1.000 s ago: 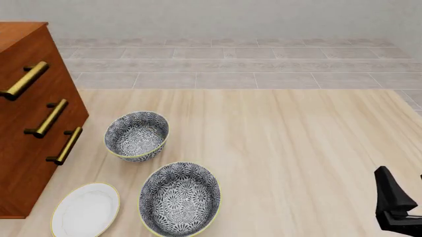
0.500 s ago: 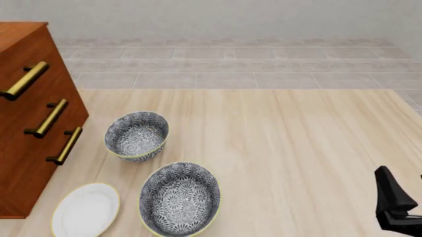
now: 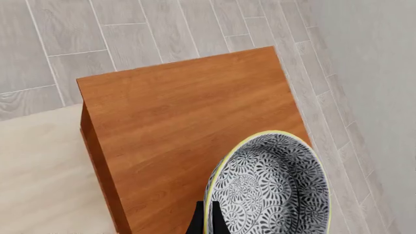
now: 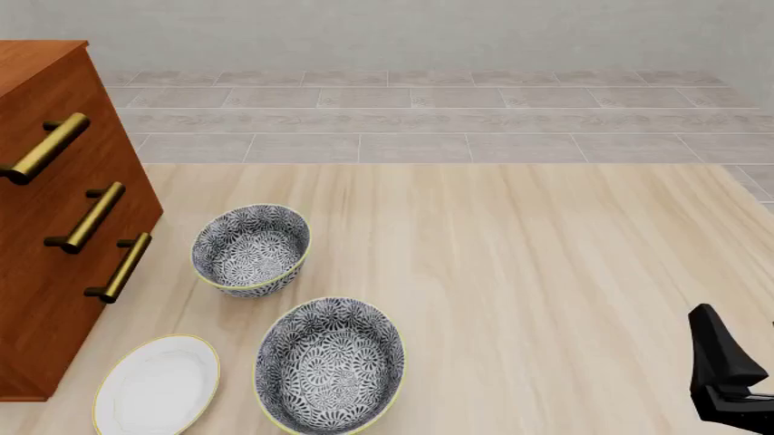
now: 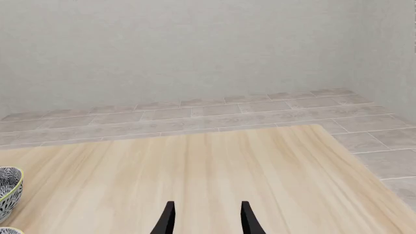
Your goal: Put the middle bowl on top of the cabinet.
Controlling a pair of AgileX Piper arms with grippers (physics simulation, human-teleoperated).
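Observation:
The middle bowl (image 3: 273, 190), grey-and-white floral with a yellow rim, shows only in the left wrist view, over the top of the orange-brown cabinet (image 3: 175, 112). My left gripper (image 3: 209, 220) is shut on its rim, one dark finger on each side of the wall. Whether the bowl touches the cabinet top I cannot tell. In the front view the cabinet (image 4: 61, 208) stands at the left edge, and the left arm and this bowl are outside that view. My right gripper (image 5: 206, 220) hangs open and empty over the table's near right corner (image 4: 723, 367).
Two more floral bowls stand on the table right of the cabinet, one farther (image 4: 250, 247) and one nearer (image 4: 329, 362). A flat white plate (image 4: 158, 385) lies at the cabinet's foot. A grey tiled floor and wall lie beyond the wooden table (image 4: 545, 254).

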